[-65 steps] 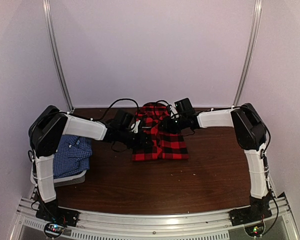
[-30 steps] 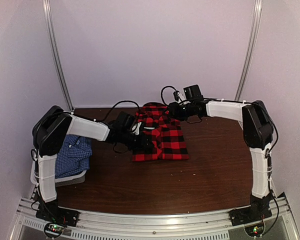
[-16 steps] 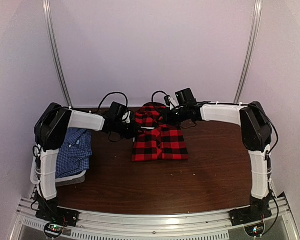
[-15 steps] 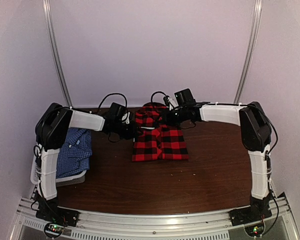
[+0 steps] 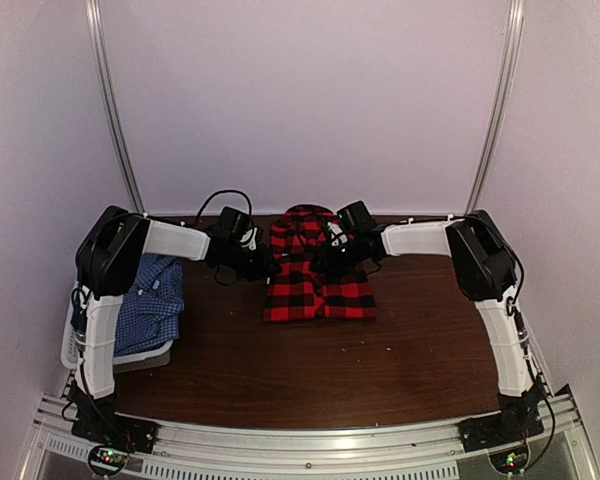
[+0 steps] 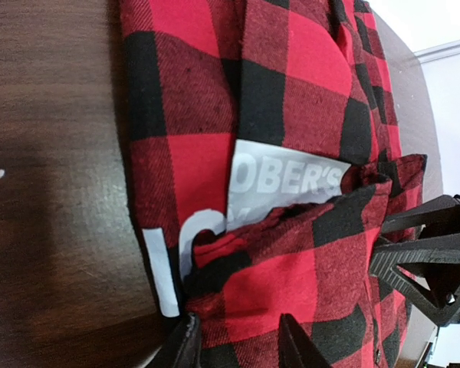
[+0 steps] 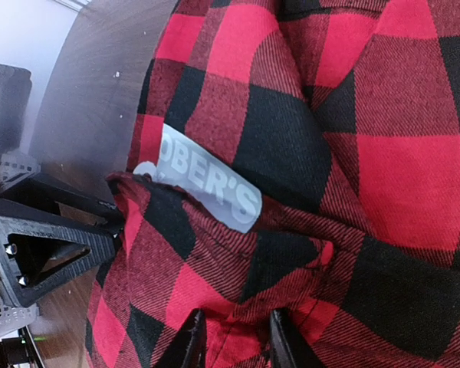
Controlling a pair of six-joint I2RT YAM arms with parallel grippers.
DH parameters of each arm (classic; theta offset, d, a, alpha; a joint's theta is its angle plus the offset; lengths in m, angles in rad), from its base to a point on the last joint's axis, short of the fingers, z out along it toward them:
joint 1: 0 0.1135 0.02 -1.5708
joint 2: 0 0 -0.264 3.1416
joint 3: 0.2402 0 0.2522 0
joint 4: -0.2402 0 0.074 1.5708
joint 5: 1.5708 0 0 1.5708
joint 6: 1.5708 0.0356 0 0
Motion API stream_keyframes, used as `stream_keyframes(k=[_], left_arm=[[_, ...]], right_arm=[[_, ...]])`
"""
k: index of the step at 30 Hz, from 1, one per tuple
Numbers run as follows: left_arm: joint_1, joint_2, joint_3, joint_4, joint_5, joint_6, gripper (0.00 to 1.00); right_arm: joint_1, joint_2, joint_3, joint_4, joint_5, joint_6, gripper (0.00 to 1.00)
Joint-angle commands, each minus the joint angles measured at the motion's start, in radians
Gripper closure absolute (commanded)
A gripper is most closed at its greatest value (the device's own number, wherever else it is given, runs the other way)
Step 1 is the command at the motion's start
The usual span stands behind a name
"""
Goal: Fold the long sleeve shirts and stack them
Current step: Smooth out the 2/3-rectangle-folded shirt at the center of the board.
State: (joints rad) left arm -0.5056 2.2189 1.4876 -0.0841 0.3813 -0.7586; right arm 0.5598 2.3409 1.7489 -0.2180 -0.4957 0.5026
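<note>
The red-and-black plaid shirt [image 5: 318, 272] lies folded at the back middle of the table, its white neck label [image 6: 280, 184] showing, also in the right wrist view [image 7: 207, 188]. A loose flap of it stands up over the label. My left gripper [image 5: 265, 262] is at the shirt's left edge; its fingers [image 6: 185, 345] stand apart with plaid cloth between them. My right gripper [image 5: 327, 258] is over the shirt from the right; its fingers [image 7: 192, 341] also stand apart over a fold of cloth. The blue-and-white check shirt [image 5: 145, 305] lies at the far left.
The pale grey basket [image 5: 130, 357] holds the blue shirt at the table's left edge. The dark wooden table [image 5: 380, 360] runs forward to the metal rail. Upright frame posts stand at the back left and back right.
My left gripper went from over the shirt's left part out to its left edge. My right gripper swung out to the back right, then came back left over the collar.
</note>
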Motion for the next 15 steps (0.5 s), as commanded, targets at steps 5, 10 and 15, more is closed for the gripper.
stream_keyframes(k=[5,10,15], left_arm=[[0.006,-0.028,0.028,-0.028,-0.018,0.042,0.64],[0.006,-0.082,0.028,-0.05,-0.044,0.066,0.64],[0.006,-0.131,0.012,-0.054,-0.054,0.073,0.64]], right_arm=[[-0.018,-0.044,0.057,-0.068,0.051,-0.026,0.68],[-0.061,-0.131,0.022,-0.072,0.062,-0.047,0.68],[-0.098,-0.161,-0.036,-0.063,0.058,-0.064,0.67]])
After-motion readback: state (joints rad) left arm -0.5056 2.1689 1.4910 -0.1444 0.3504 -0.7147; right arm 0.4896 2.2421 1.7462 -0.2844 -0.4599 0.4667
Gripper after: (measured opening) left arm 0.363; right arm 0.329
